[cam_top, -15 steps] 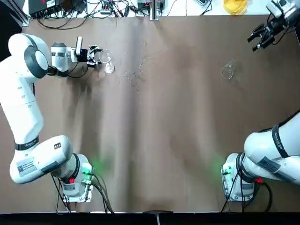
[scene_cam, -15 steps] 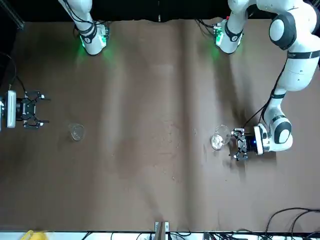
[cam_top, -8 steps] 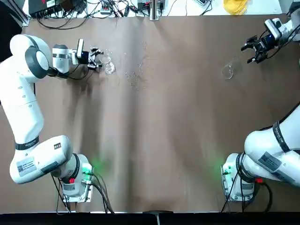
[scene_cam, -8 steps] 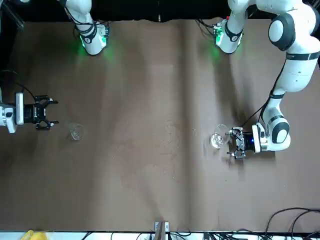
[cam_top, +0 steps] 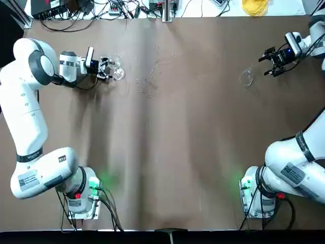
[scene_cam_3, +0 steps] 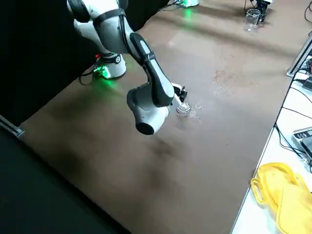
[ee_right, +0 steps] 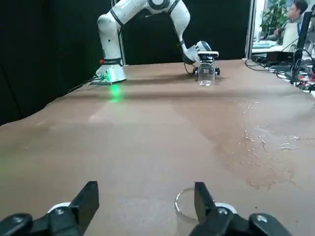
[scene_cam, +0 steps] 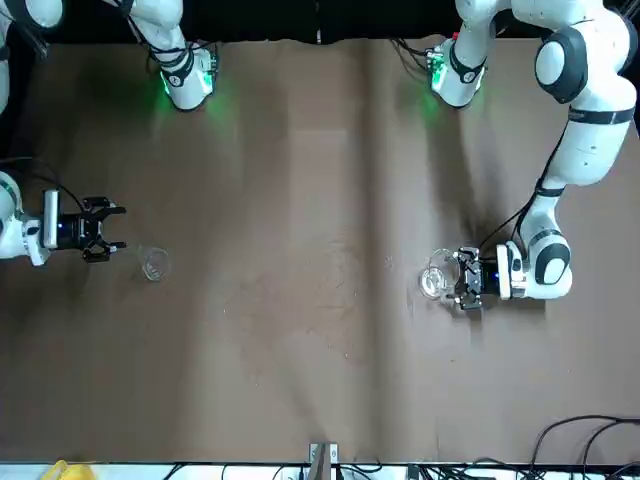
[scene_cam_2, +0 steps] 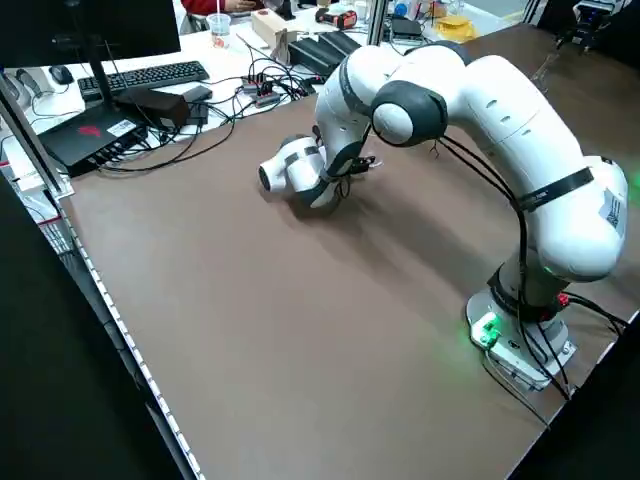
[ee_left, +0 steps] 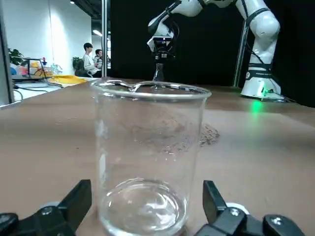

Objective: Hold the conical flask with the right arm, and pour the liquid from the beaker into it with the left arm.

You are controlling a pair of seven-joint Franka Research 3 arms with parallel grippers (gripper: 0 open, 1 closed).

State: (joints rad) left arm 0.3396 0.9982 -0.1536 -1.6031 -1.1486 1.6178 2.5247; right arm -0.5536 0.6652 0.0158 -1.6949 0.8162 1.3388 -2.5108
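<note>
The conical flask [cam_top: 247, 78] stands on the counter [cam_top: 177, 152] at the upper right of the top view, just beside the right gripper [cam_top: 263, 66], whose jaws are wide. The left gripper [cam_top: 110, 70], at upper left, also has wide jaws, by the beaker [cam_top: 114, 62]. Both are probably light, stiff and fragile (wet glass would slip); better take flask by neck, beaker around its wall.

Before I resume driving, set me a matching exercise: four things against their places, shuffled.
Things:
1. Beaker
2. Conical flask
3. Droplets
4. Yellow items

Places:
A. White surface beyond the brown table
B. Near the open right end effector
C. On the table between both vessels
D. At the open left end effector

Pairs: 1-D, 2-B, 3-C, 4-A
</note>
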